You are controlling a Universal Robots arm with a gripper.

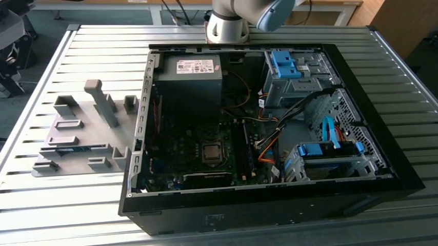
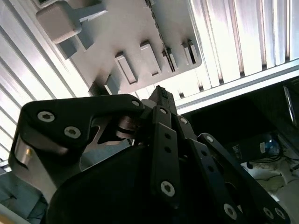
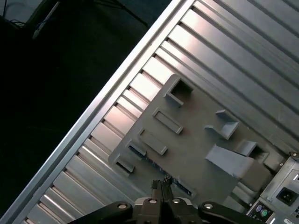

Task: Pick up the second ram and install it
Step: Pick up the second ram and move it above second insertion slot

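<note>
Ram (image 1: 74,148) stands on edge in the grey holder (image 1: 72,166) on the table (image 1: 102,46), at the exterior view's left. It is right beside the open case (image 1: 274,205). Its blue top edge stands out of a slot between two end blocks.

In the second wrist view my gripper (image 2: 161,91) hangs over the holder (image 2: 131,28), clear of it. My fingers are pressed together with nothing between them.

In the first wrist view the gripper (image 3: 161,184) looks the same, tips together and empty. It sits roughly over the line of the ram (image 3: 138,150), which shows as a blue sliver at the near block of the holder (image 3: 201,135). I touch neither.

I judge the ram light and stiff, but thin and brittle: a bare board with chips on its faces and contacts along the buried edge. Its flat sides are smooth, so my pads could slip. The safest hold, I think, is across the two faces at mid-length of the exposed top edge, squeezed gently. Twisting it in the slot could crack it.
</note>
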